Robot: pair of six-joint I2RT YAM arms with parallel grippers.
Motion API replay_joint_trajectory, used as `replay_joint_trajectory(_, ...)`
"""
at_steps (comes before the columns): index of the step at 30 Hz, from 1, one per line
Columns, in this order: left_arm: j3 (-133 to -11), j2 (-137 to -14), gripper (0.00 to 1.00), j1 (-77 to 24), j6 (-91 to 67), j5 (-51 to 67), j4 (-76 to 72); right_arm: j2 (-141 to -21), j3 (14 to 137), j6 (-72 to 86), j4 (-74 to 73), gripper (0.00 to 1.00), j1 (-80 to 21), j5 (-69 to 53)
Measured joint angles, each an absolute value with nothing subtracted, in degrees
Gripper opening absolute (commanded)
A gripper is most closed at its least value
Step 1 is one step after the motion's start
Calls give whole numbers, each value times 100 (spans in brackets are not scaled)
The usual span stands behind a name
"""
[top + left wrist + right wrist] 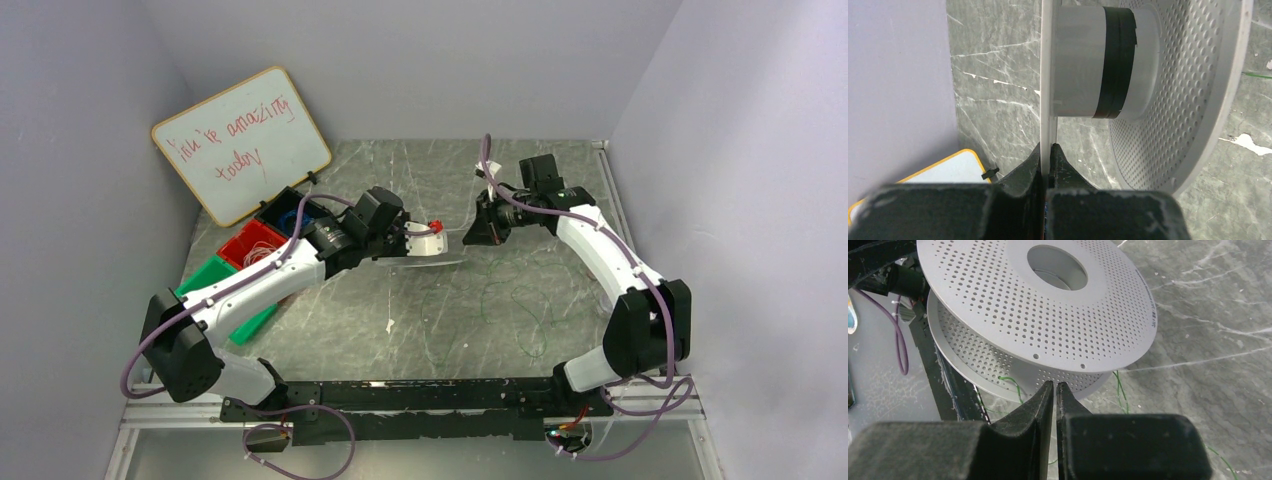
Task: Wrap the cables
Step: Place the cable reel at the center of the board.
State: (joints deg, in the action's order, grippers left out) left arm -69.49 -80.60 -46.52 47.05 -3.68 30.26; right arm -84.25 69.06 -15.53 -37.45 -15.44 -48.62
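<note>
Cables (505, 312) lie in loose green squiggles on the table (400, 330), with strands reaching under the spool (1048, 315). Left gripper (1048, 150) is clamped on the spool's flange edge, likely steadying it for winding. Right gripper (1054, 387) sits at the rim, jaws nearly together; can't tell if wire is pinched.

matt grey perforated plastic spool (998, 310), black tape (1118, 60) on its hub, smooth marbled grey table (1208, 315)

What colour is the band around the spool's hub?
Black band on the pale grey hub; clearest in the left wrist view.
</note>
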Motion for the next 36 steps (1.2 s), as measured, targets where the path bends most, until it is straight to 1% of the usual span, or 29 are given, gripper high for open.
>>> replay_joint_trajectory(15, -6949, -8029, 2, -4652, 4705, -366, 3024, -8562, 6908, -1745, -4066, 14, -1662, -5441)
replay_joint_trajectory(36, -6949, -8029, 2, -4652, 4703, -364, 3026, -8593, 6908, -1629, -3946, 16, -1605, -5391)
